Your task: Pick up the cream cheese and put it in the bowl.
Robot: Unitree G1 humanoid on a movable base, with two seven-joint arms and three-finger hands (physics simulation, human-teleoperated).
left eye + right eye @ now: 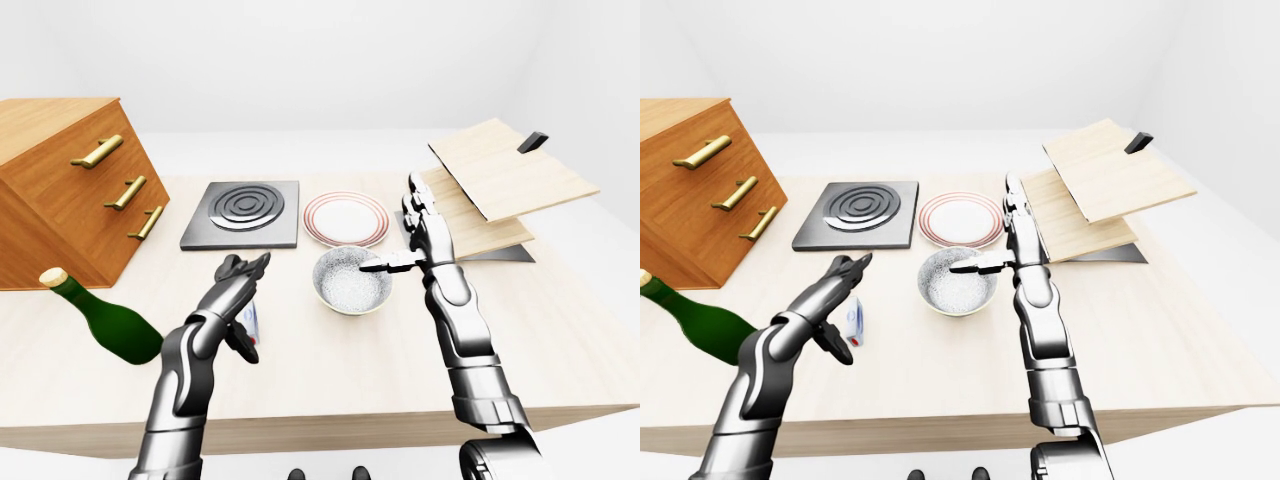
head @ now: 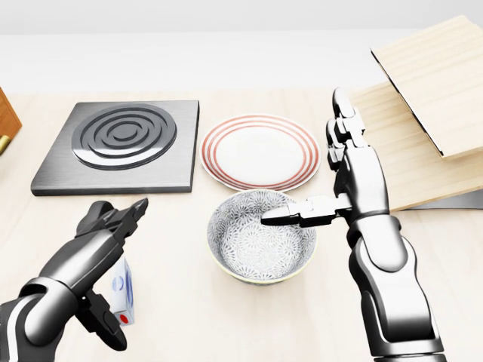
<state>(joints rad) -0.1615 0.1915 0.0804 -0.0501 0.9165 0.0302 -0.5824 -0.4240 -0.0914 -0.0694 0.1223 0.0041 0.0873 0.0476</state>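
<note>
On a pale wooden worktop (image 2: pixel 226 317), the robot's left hand (image 2: pixel 106 234) hangs with fingers spread around the cream cheese box (image 2: pixel 122 296), which stands to the left of the patterned bowl (image 2: pixel 262 236). The right hand (image 2: pixel 343 170) stands upright, released, its thumb reaching over the bowl's rim, below a red-striped plate (image 2: pixel 260 151).
</note>
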